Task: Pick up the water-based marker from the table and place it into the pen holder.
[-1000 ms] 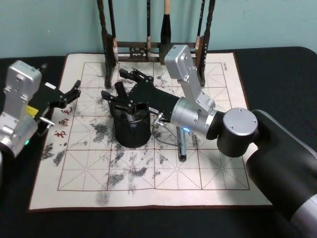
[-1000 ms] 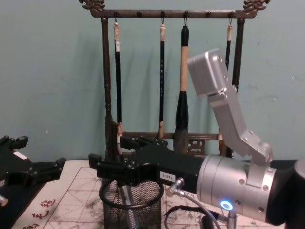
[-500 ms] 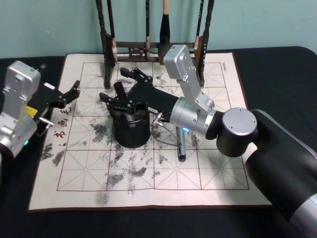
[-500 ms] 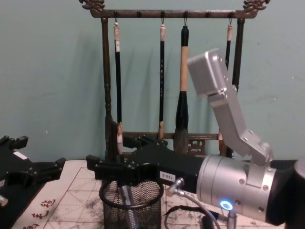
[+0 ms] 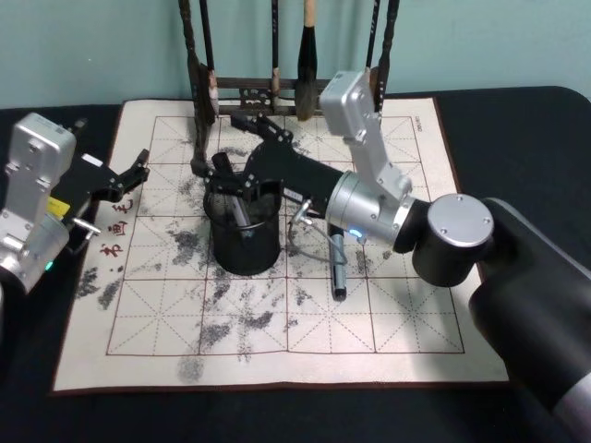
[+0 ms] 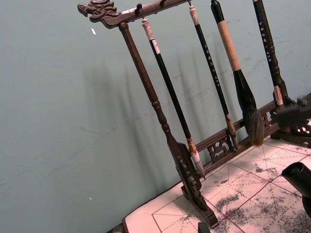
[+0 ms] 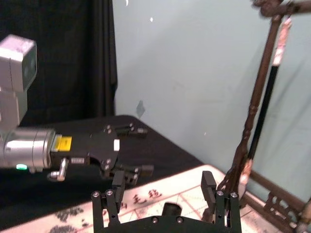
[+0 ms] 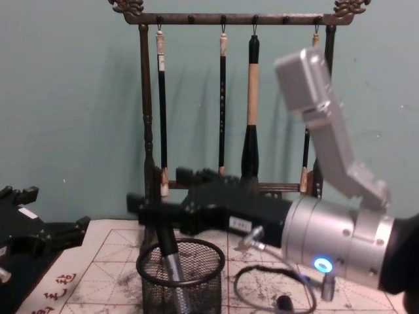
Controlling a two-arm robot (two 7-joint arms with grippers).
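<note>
The pen holder (image 5: 246,251), a short black mesh cup, stands on the ink-stained mat. The water-based marker (image 5: 233,201), grey with a black cap, leans inside it with its cap above the rim. In the chest view the marker (image 8: 171,261) slants through the holder (image 8: 200,281). My right gripper (image 5: 220,148) hovers open just above and behind the marker's cap, its fingers (image 7: 112,196) spread to either side without touching it. Parked at the mat's left edge, my left gripper (image 5: 141,170) is open and holds nothing.
A dark wooden rack of calligraphy brushes (image 5: 277,88) stands right behind the holder. A dark pen (image 5: 337,268) lies on the mat to the holder's right, under my right arm. The mat's near half has grey ink blotches.
My right gripper has lifted and drawn back toward the rack, away from the holder's mouth. The marker stays leaning in the holder. The left arm has not moved.
</note>
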